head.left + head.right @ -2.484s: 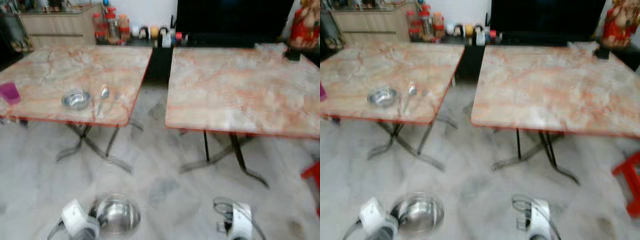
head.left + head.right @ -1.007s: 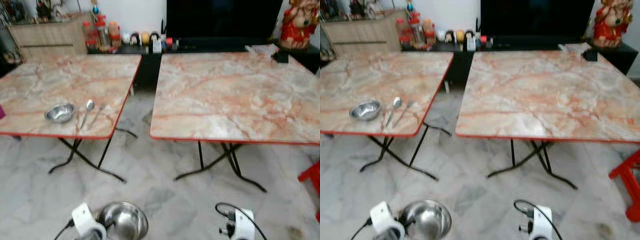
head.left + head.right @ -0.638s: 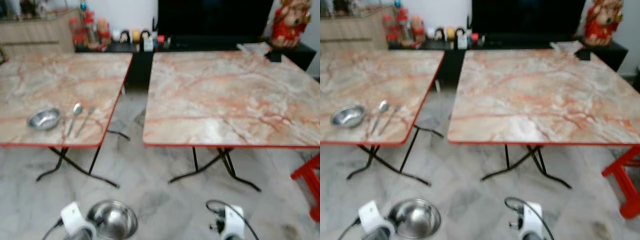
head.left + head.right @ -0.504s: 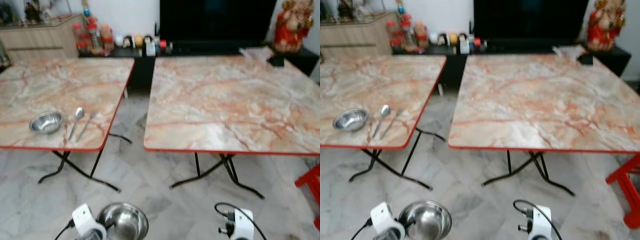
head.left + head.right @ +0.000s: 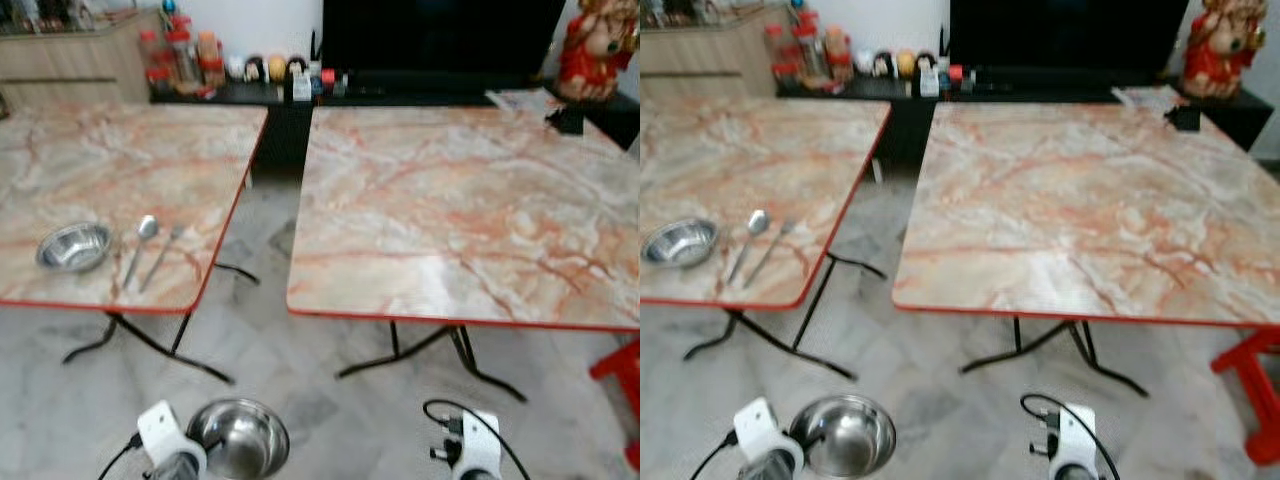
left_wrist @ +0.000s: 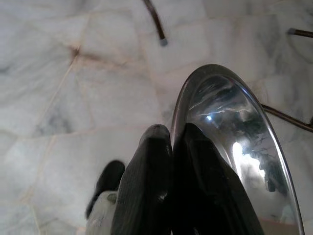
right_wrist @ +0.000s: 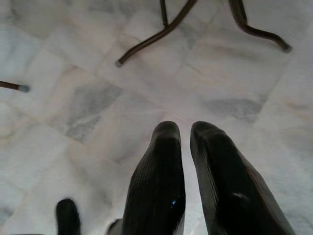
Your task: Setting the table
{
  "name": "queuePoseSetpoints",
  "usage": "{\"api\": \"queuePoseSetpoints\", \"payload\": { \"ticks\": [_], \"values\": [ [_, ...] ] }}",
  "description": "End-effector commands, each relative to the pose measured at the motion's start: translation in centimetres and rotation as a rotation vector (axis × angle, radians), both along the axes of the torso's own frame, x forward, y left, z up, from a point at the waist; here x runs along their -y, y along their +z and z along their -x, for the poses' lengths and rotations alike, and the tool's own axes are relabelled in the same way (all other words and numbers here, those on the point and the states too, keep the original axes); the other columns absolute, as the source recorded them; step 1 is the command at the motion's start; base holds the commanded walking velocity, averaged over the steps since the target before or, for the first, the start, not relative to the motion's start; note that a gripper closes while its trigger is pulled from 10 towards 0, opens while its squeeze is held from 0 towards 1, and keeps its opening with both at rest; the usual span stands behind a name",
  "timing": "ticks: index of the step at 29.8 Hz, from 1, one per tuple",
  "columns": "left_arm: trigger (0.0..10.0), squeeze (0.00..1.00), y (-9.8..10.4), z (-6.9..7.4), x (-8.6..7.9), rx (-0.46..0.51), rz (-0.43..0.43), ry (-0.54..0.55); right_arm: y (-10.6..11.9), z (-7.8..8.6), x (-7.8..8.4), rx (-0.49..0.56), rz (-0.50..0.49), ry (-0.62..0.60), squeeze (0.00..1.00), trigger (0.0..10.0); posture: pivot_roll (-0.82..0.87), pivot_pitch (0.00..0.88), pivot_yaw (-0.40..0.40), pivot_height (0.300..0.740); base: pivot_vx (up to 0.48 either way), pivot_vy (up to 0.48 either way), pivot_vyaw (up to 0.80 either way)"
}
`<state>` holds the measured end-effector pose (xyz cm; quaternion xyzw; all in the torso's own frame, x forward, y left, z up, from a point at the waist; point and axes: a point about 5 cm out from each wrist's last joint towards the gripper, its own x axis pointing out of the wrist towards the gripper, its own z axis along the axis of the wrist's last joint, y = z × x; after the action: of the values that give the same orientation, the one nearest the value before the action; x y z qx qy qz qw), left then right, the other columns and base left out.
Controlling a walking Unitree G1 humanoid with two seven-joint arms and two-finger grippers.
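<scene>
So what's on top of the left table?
On the left table sit a small steel bowl, a spoon and a fork beside it. Its far left end is cut off.

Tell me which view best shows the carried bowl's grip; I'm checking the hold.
Left wrist view: the fingers pinch the bowl rim close up. Both eye views show the bowl whole and small at the bottom, beside the left wrist.

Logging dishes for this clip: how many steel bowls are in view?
2: one bowl on the left table beside the spoon; another bowl pinched at its rim by the left hand.
</scene>
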<state>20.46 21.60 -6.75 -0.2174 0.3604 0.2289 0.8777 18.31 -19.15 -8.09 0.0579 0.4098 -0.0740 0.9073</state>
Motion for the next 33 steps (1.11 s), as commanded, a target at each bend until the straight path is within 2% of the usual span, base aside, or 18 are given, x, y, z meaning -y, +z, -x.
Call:
{"api": "queuePoseSetpoints", "payload": {
  "ticks": [1,5,33],
  "values": [
    [10.0,0.00,0.10,-0.10,-0.27,-0.007,-0.016,-0.010,-0.06,0.06,-0.20,-0.003,-0.008,-0.007,0.00,10.0,-0.03,0.000,-0.012,0.740,0.000,0.000,0.00],
    [10.0,0.00,0.06,-0.08,-0.16,-0.016,-0.029,-0.030,-0.07,0.07,-0.21,-0.003,-0.009,-0.008,0.00,10.0,-0.03,0.000,-0.011,0.740,0.000,0.000,0.00],
    [10.0,0.00,0.07,-0.13,-0.04,-0.012,-0.028,-0.027,-0.03,0.08,0.01,0.002,-0.007,-0.020,0.00,10.0,-0.04,0.000,-0.013,0.740,0.000,-0.294,0.00]
  ]
}}
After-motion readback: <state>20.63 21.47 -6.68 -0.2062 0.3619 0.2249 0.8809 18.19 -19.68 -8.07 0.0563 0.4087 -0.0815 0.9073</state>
